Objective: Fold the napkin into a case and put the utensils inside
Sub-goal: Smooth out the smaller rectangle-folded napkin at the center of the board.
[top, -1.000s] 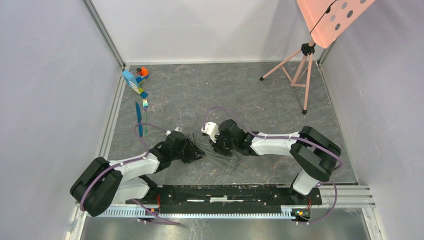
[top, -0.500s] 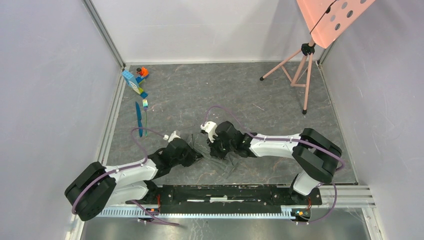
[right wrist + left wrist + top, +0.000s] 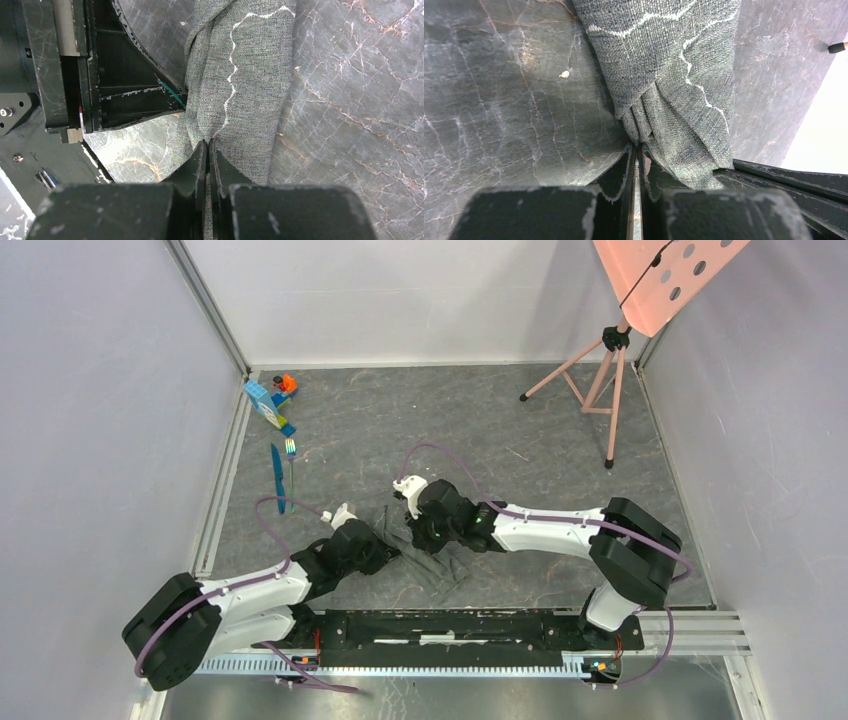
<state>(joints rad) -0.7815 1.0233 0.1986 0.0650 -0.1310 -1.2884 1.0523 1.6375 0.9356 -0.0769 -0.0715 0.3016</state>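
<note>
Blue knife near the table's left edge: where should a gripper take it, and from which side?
Probably its middle, from straight above, jaws across its narrow width: the knife lies flat and is slim, with the fork close alongside, so a sideways approach looks crowded.

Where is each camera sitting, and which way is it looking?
Top external: high behind, looking down at the table; left arm and right arm show.
Left wrist: rides its arm, faces down past the left gripper pinching the napkin.
Right wrist: same, past the right gripper.
Shared: both wrist views show the napkin.
</note>
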